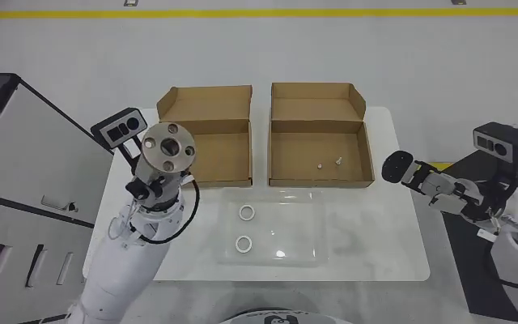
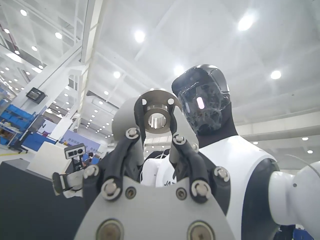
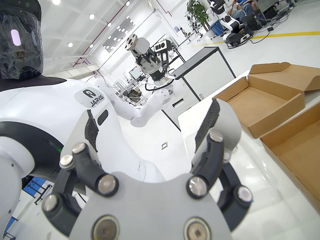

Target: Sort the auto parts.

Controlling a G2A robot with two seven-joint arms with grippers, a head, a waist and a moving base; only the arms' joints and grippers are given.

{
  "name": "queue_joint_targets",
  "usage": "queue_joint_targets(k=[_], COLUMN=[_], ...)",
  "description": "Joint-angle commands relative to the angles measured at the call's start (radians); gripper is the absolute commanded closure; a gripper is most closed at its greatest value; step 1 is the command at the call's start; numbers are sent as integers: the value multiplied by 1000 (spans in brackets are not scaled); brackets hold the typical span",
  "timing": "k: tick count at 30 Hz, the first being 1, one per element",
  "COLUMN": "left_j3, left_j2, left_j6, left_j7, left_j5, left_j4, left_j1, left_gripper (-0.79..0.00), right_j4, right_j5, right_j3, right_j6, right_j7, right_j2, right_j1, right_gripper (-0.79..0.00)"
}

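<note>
A flanged part (image 1: 168,148) was held pinched betw. left gripper (image 2: 156,122) jaws, right gripper (image 3: 152,108) jaws spread w/ nothing betw. them; carry step was judged in hand, lowering into a box (image 1: 218,158) prob. needed next.

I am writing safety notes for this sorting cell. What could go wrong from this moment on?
1. The left gripper holds the metal flange high near the left edge of the table, by its narrow hub only; if it slips, it may fall to the floor.
2. On the way down into a box, the flange may catch the raised wall of the left box and shift it.
</note>
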Motion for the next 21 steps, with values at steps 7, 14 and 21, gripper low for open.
queue_joint_targets(k=[7, 14, 21], left_j3=[-78, -89, -94], left_j2=[-43, -68, -90], left_j6=[0, 0, 0], left_j7=[-139, -139, -139], left_j5=[92, 87, -37], left_j4=[68, 70, 58], left_j1=[16, 25, 39], left_gripper=[0, 0, 0], right_j4=[0, 0, 0], right_j5=[0, 0, 0], right_j3=[0, 0, 0], right_j6=[0, 0, 0], right_j7=[0, 0, 0], right_j2=[0, 0, 0], right_j1=[0, 0, 0], right_gripper=[-785, -785, -785])
